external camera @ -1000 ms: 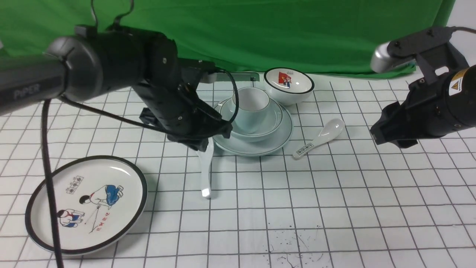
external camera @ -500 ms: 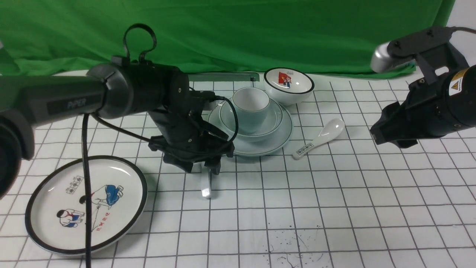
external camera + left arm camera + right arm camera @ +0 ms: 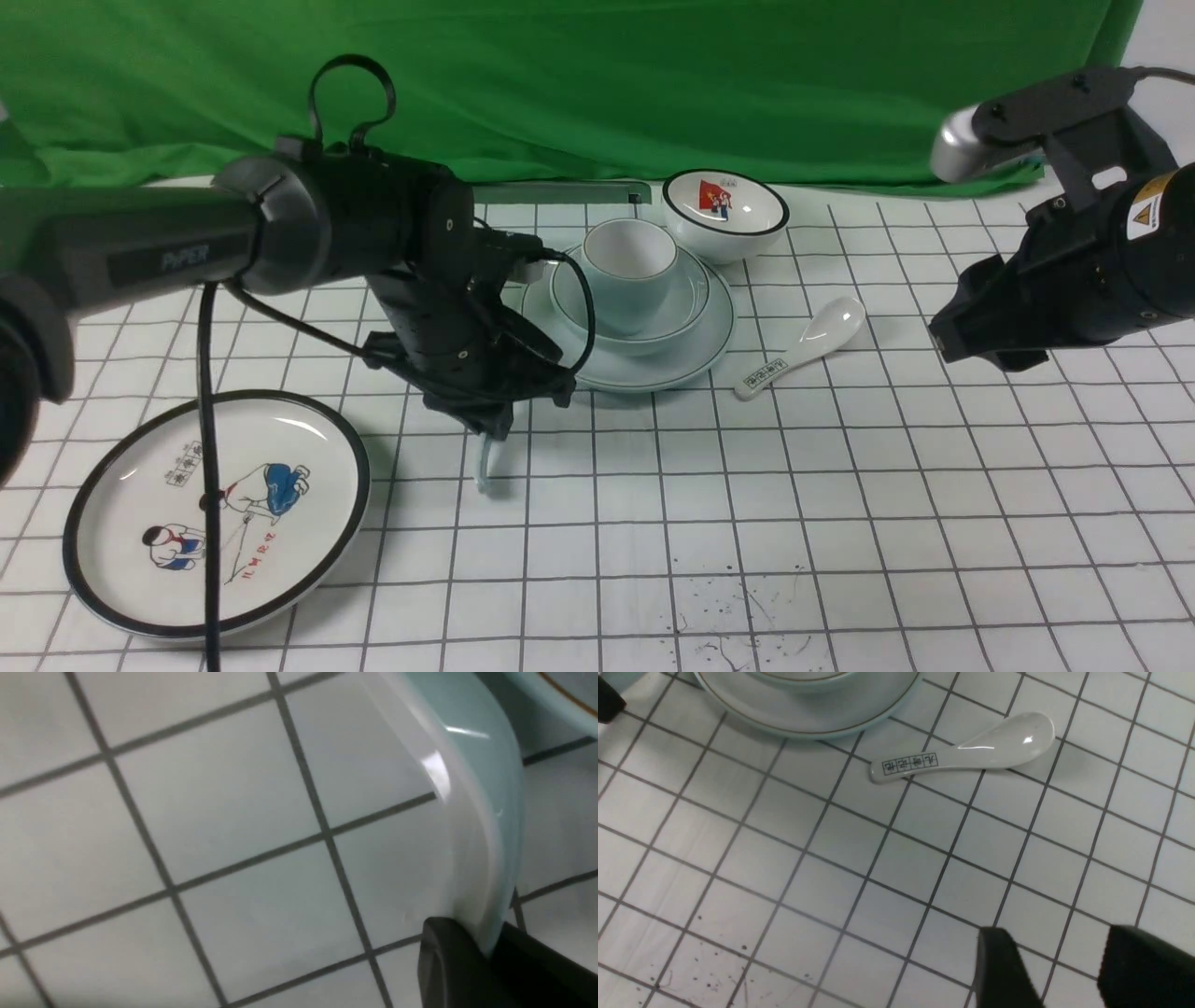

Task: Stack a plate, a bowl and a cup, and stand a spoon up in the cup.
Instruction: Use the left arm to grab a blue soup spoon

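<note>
"What's changing at the left gripper point(image 3: 498, 431)?"

"Its fingers, spread a moment ago, are now pinching the spoon point(image 3: 476, 812); the handle is sticking out beyond them. The right gripper point(image 3: 1057, 970) is waiting, fingers spread, empty."

"Meaning?"

"Probably carrying it to the cup point(image 3: 630, 266) next."

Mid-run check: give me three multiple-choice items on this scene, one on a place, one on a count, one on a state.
1. The cup sits:
A. inside the bowl
B. under the bowl
C. apart from the bowl

2. Spoons in view:
A. one
B. two
C. three

3. The plain spoon is:
A. held in the left fingers
B. standing in the cup
C. lying in the bowl

Key:
1 A: the cup stands upright in the bowl, which is on the plate.
2 B: the plain spoon plus the patterned spoon.
3 A: the left wrist view shows it jutting from between the closed fingers.
</note>
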Controlling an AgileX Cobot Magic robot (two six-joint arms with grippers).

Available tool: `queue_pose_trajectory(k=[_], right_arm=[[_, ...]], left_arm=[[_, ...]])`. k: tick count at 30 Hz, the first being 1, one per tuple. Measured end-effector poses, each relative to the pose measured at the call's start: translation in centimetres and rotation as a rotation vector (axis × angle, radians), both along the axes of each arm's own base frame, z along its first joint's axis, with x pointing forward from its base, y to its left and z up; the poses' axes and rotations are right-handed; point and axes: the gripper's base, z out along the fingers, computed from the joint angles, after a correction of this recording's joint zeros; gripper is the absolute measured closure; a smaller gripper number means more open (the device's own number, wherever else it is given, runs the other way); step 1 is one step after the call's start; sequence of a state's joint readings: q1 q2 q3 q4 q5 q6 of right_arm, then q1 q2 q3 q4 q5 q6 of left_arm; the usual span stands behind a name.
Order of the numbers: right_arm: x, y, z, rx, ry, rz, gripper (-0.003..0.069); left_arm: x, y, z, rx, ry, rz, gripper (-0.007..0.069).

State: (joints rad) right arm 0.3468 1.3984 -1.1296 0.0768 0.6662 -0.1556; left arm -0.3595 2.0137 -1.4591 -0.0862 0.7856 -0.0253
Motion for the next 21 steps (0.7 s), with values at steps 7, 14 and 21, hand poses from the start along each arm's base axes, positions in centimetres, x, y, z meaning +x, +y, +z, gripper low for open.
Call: queue_pose_trajectory(k=[7, 14, 21], right_arm=[[0.0, 0.0, 0.0, 0.000, -0.001, 0.000, 0.0321], [0.0, 0.0, 0.0, 0.001, -0.001, 0.000, 0.0321], [0.0, 0.0, 0.0, 0.002, -0.003, 0.000, 0.0321]], left_arm=[[-0.8, 0.4, 3.3, 0.001, -0.056, -0.017, 0.0634], [-2.8, -0.2, 1.1, -0.003, 0.115, -0.089, 0.0634], [-5.8, -3.5, -1.5, 0.185, 0.096, -0.319, 0.0620]])
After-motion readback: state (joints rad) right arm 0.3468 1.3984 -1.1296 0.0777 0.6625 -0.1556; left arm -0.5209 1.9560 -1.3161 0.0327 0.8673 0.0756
